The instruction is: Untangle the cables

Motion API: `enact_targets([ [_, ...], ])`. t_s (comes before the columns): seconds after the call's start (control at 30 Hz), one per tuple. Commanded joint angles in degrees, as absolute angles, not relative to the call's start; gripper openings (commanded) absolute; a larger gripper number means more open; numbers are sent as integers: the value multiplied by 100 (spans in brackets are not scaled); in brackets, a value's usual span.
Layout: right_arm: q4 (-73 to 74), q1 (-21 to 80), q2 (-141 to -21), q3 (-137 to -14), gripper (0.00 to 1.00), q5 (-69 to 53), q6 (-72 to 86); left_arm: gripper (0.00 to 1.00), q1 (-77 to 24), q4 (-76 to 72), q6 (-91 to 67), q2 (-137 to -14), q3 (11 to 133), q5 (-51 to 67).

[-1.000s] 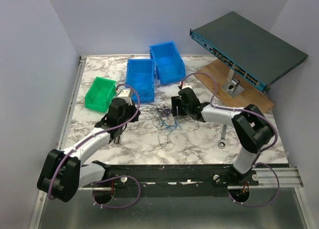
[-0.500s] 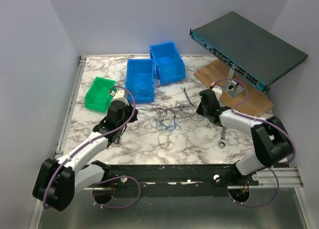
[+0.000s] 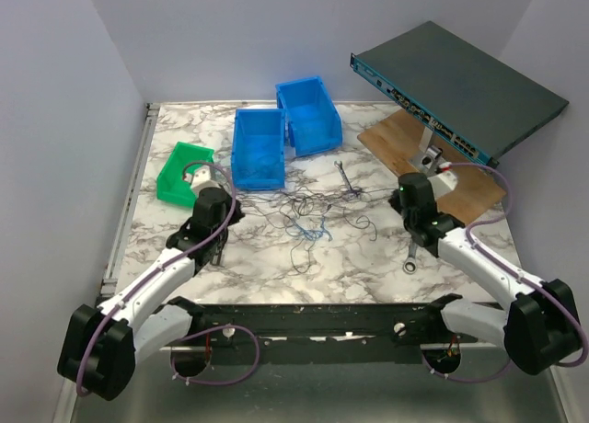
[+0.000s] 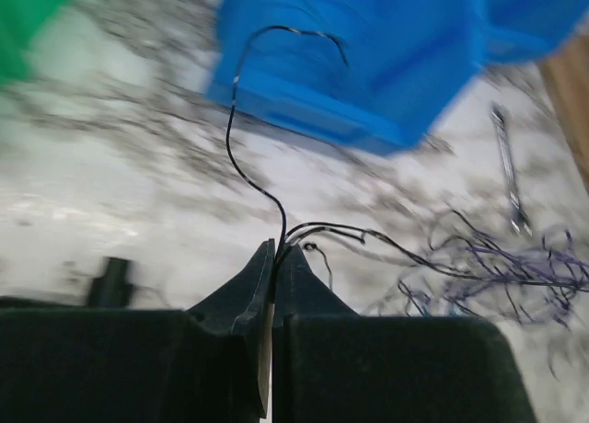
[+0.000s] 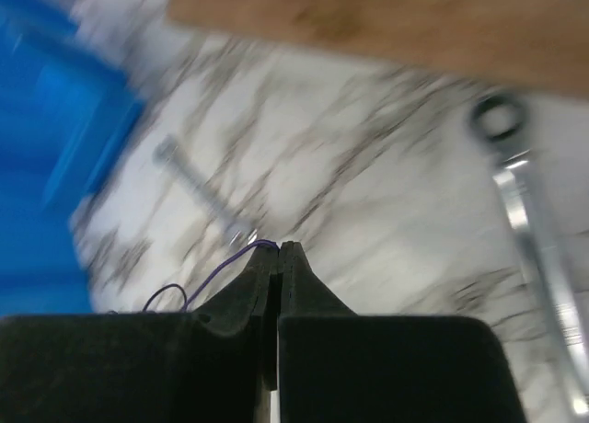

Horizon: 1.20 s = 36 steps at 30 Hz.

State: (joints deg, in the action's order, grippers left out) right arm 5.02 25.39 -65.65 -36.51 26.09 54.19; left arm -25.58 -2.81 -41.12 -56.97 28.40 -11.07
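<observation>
The cables (image 3: 308,216) lie as a loose tangle of thin blue and black wires on the middle of the marble table, stretched between both arms. My left gripper (image 3: 228,213) is at the tangle's left end. In the left wrist view, that gripper (image 4: 278,248) is shut on several black wires; one loops up in front of the blue bin (image 4: 386,55), and the others run right to the tangle (image 4: 515,271). My right gripper (image 3: 396,200) is at the right end. In the right wrist view, that gripper (image 5: 279,246) is shut on one thin purple-blue wire.
Two blue bins (image 3: 258,147) (image 3: 308,115) and a green bin (image 3: 184,170) stand at the back left. A dark network switch (image 3: 456,87) sits tilted over a wooden board (image 3: 405,138) at the back right. A small wrench (image 3: 342,177) and a larger wrench (image 3: 411,256) lie on the table.
My right gripper has shut on a wire and pulled back to the right, away from the tangle. The left arm has drawn slightly left. The tangle has spread wider.
</observation>
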Motion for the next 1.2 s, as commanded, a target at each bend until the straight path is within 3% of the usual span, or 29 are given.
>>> enact_targets([
  [0.0,1065,1973,-6285,-3475,8,4658,4805,0,-2153,81,-3742,-5467,2590,-2721],
  [0.07,568,1969,-6275,-3534,42,3588,3783,0,-2149,-528,-3199,-5576,2548,-1681],
  [0.1,430,1970,-6261,-3564,55,3012,3468,0,-2153,-666,-3003,-5677,2587,-1172],
  [0.13,244,1969,-6230,-3543,61,2318,3117,0,-2153,-721,-2871,-5814,2661,-771],
  [0.2,-165,1969,-6091,-3441,61,1431,2793,0,-2148,-622,-2812,-6082,2859,-554],
  [0.4,-237,1981,-6195,-3583,66,616,2420,0,-2153,-501,-2874,-6165,2920,-738],
  [0.5,-213,2087,-6592,-3815,75,129,2235,0,-2147,-634,-2859,-6028,2801,-671],
  [0.63,-46,2708,-7374,-4331,87,460,1938,0,-2153,-657,-2839,-5961,2765,-658],
  [0.77,70,3288,-8297,-4969,86,815,1722,0,-2153,-711,-2821,-5950,2740,-599],
  [1.0,335,3541,-9831,-6143,63,1016,1594,0,-2153,-728,-2811,-5920,2721,-596],
  [1.17,549,3595,-10618,-6730,56,962,1392,0,-2149,-696,-2802,-5911,2744,-561],
])
